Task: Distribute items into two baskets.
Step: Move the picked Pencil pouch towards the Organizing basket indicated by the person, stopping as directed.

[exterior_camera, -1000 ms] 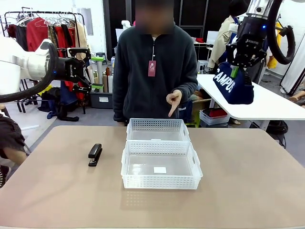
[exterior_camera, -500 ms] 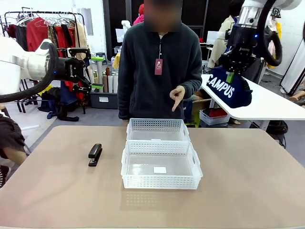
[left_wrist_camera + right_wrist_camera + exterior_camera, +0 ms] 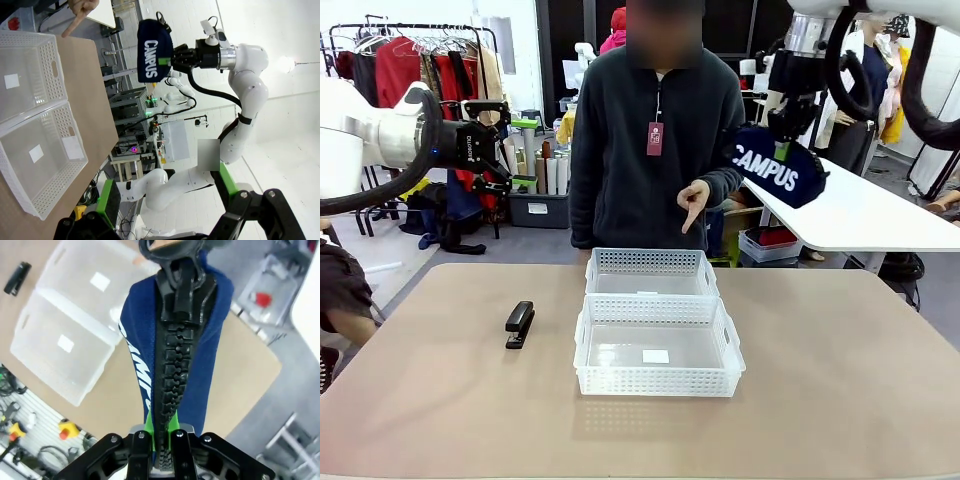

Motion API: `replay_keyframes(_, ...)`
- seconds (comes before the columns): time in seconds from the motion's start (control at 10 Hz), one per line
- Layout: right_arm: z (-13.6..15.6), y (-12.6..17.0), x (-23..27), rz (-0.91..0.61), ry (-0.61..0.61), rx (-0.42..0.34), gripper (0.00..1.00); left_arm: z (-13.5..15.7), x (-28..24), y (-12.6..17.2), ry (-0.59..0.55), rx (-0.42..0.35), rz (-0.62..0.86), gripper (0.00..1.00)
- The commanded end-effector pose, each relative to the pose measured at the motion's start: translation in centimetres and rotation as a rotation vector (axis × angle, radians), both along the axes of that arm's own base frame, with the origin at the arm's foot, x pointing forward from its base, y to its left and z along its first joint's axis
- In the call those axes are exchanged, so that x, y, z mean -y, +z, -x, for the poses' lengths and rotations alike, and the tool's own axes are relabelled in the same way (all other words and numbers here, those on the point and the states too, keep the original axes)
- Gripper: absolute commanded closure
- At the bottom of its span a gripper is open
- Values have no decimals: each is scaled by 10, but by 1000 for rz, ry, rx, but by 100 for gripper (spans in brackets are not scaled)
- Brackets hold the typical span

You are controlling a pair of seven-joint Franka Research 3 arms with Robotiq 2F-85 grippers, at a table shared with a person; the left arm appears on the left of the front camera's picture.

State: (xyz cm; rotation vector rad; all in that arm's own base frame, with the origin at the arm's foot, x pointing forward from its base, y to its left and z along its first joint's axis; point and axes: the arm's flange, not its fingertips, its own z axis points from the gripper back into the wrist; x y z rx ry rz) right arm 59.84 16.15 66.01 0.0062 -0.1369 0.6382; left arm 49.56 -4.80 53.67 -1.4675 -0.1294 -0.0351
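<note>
Now, right pincer (image 3: 788, 132): clenched on the pouch (image 3: 778, 172), high above the table (image 3: 840, 400).
Left pincer (image 3: 515, 145): released, empty, raised.
Stapler (image 3: 519, 324): on the table, left of both baskets (image 3: 658, 381).
Person's hand (image 3: 692, 205): pointing down.

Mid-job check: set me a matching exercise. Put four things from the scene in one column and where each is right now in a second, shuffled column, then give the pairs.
1. small black desk stapler
2. navy-blue soft zip pouch lettered CAMPUS
3. near translucent-white lattice plastic basket
4. person's hand

A. raised, finger pointing down toward the far matching basket
B. lying on the tan table, left of both baskets
C. mid-table, holding just a white sticker
D. in the air, clamped in the shut right gripper

Pairs: 1-B, 2-D, 3-C, 4-A
</note>
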Motion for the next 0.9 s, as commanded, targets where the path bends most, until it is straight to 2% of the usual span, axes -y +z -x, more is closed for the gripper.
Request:
replay_keyframes(0.0,-16,3,-18,-2,126,66,100,0,-1,2,5,4,0,0)
replay_keyframes(0.1,-19,-3,-30,-22,183,97,100,0,-1,2,5,4,0,0)
replay_keyframes(0.2,-22,-6,-38,-17,244,73,100,0,-1,2,5,4,0,0)
replay_keyframes(0.4,-27,-9,-47,-48,318,93,100,0,-1,2,5,4,0,0)
replay_keyframes(0.5,-28,-12,-56,-13,403,82,100,0,-1,2,5,4,0,0)
replay_keyframes(0.8,-41,-35,-94,48,536,65,100,0,-1,2,5,4,0,0)
